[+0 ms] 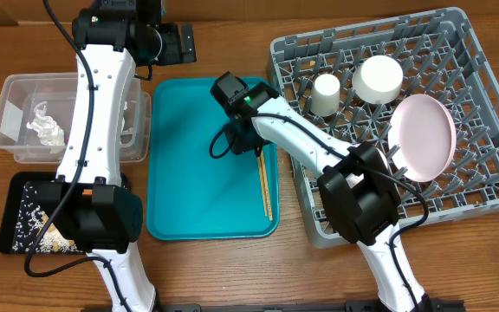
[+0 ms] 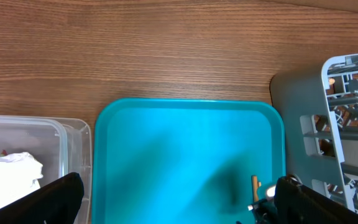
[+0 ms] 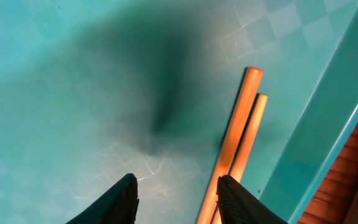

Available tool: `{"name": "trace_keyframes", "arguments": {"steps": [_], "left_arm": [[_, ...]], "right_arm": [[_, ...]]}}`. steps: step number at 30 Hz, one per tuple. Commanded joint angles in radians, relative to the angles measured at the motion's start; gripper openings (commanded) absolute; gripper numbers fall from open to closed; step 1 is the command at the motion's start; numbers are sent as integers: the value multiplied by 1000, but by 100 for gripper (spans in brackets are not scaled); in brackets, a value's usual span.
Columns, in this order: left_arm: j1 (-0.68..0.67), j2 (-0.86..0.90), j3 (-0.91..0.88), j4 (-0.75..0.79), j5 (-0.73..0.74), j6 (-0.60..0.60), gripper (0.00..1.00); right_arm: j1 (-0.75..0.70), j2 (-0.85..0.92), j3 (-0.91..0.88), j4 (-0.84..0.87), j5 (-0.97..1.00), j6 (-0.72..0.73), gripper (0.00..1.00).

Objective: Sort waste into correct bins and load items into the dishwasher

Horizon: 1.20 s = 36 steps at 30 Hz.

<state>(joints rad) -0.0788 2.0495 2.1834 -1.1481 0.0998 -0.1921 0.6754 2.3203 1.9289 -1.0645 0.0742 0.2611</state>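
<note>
The wooden chopsticks lie side by side on the teal tray, near its right rim. My right gripper hangs low over the tray, open, with bare tray between its fingers. Its right finger sits over the chopsticks. From overhead, the right gripper is over the tray's upper middle and the chopsticks lie below and to its right. My left gripper stands wide open and empty beyond the tray's far edge. The grey rack holds a cup, a bowl and a pink plate.
A clear tub with crumpled tissue stands left of the teal tray. In front of it a black tray holds white scraps. The left arm's white links run along the teal tray's left side.
</note>
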Motion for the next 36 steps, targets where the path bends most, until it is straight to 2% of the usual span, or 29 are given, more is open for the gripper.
{"name": "trace_keyframes", "arguments": {"steps": [1, 11, 15, 24, 36], "left_arm": [[-6, -9, -4, -1, -6, -7, 100], [-6, -9, -4, -1, -6, -7, 100], [-6, -9, -4, -1, -6, -7, 100], [-6, -9, -5, -1, -6, -7, 100], [-6, -9, -4, -1, -6, -7, 100]], "right_arm": [[-3, 5, -25, 24, -2, -3, 45], [-3, 5, -109, 110, 3, -3, 45], [-4, 5, -92, 109, 2, -4, 49], [-11, 3, 88, -52, 3, -3, 53], [-41, 3, 86, -138, -35, 50, 54]]}}
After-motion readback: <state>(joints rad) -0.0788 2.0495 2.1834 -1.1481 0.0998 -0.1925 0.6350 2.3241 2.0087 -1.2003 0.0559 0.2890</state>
